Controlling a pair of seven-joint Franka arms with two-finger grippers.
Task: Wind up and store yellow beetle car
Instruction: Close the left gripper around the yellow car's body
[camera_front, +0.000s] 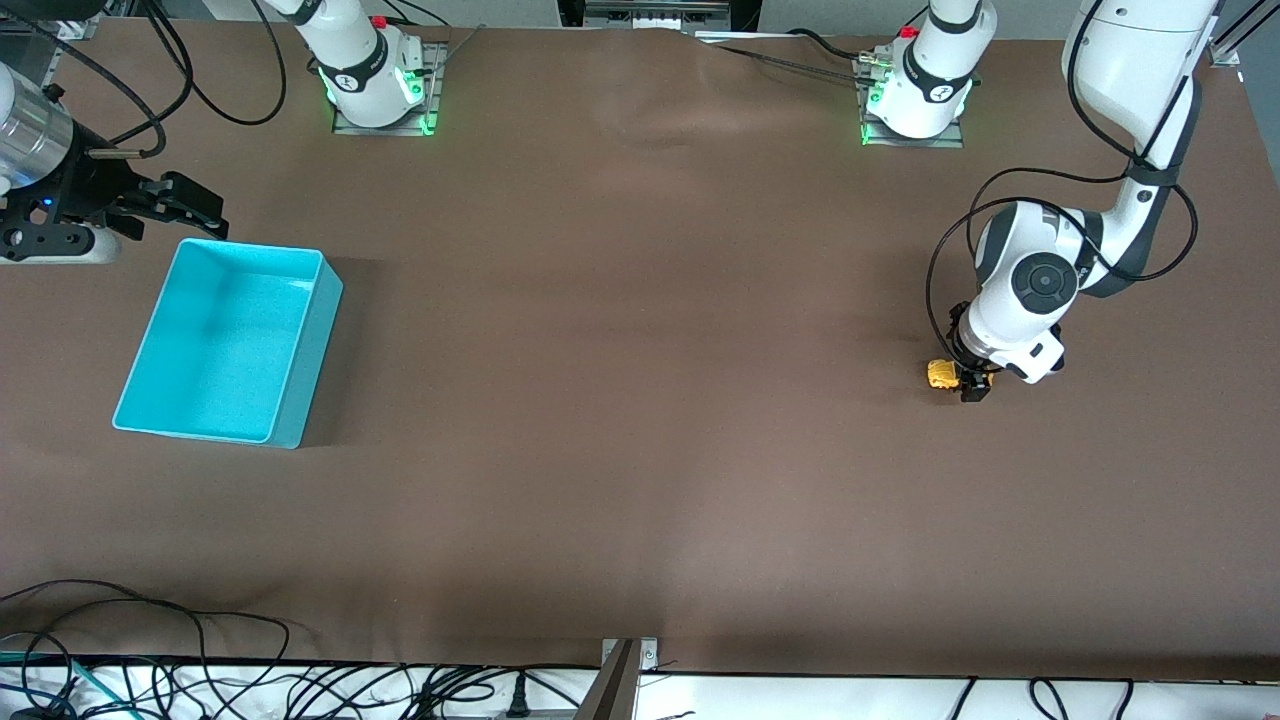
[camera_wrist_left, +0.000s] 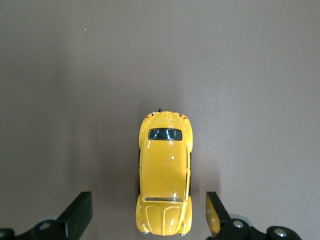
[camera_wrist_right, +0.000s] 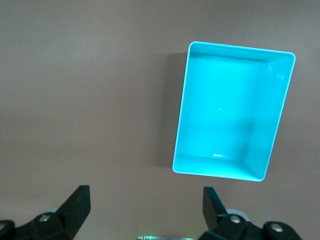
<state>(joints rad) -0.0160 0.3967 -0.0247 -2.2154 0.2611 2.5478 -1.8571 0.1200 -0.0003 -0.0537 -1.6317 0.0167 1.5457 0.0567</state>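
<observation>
**A:** Where is the left gripper (camera_wrist_left: 147, 220), and what is it doing?

**B:** It is low over the table (camera_front: 640, 400) at the left arm's end, directly above the yellow beetle car (camera_wrist_left: 165, 172). Its two fingers are spread wide and hold nothing. One dark fingertip (camera_wrist_left: 80, 212) shows on one side of the car and the other shows on the other side, both clear of the body.

**A:** How does the car lie between them?

**B:** It sits on its wheels on the bare table, roof up. Its long axis runs straight away from the wrist, across the line that joins the two fingertips, so closing the fingers would press on its two long sides. One rounded end sits between the fingers; the end with the dark window points away from them. The car is not centred: it lies closer to one finger than the other.

**A:** And the right gripper (camera_front: 195, 210)?

**B:** It waits at the right arm's end of the table, fingers also wide and empty, up in the air beside the turquoise bin (camera_front: 300, 345). The bin is open and has nothing in it.

**A:** Which arm is better placed for the car?

**B:** The left, clearly. The car is well apart from the bin and the right gripper.
</observation>
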